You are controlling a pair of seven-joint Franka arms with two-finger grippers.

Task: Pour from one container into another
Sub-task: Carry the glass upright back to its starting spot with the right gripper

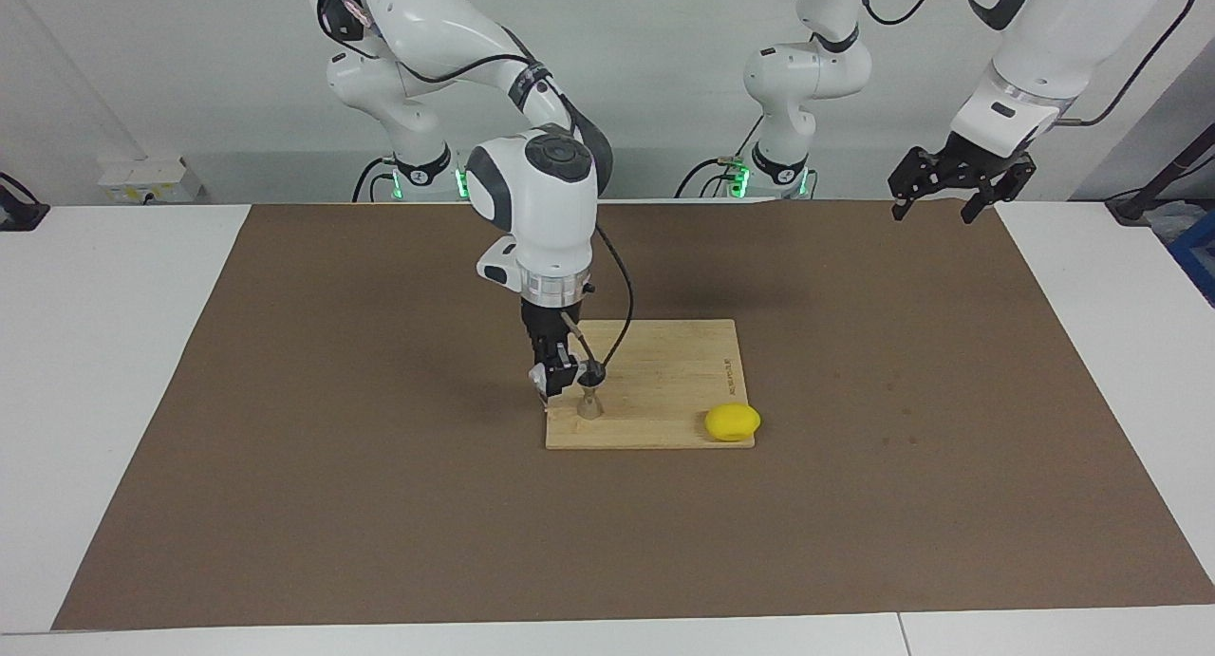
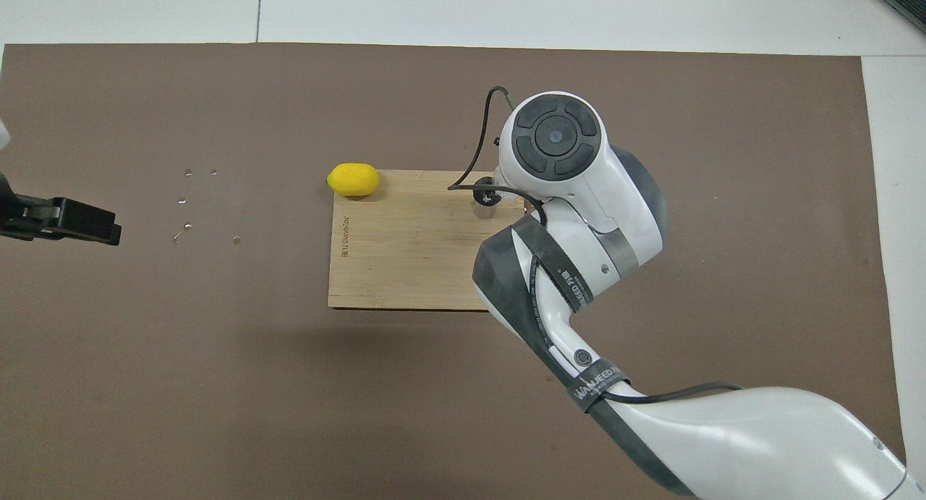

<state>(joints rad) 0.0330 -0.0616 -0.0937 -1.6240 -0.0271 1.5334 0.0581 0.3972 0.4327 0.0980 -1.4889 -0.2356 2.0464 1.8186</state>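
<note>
Left hand [image 1: 954, 196]: fingers wide apart, holding nothing, waiting raised over the brown mat [image 1: 380, 504] at its own end of the bench [image 1: 95, 352].
Right hand [image 1: 560, 379]: clamped on the clear cup [image 1: 543, 379], over the wooden board [image 1: 664, 381].
Metal jigger [image 1: 590, 404]: upright on the board, just beside the cup.
Yellow lemon-like object [image 1: 732, 421]: at the board's corner farther from the robots.

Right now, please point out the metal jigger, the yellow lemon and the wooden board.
metal jigger [image 1: 590, 405]: facing view, on its narrow waist.
yellow lemon [image 1: 732, 421]: facing view, on its middle.
wooden board [image 2: 405, 254]: overhead view, on its bare surface.
</note>
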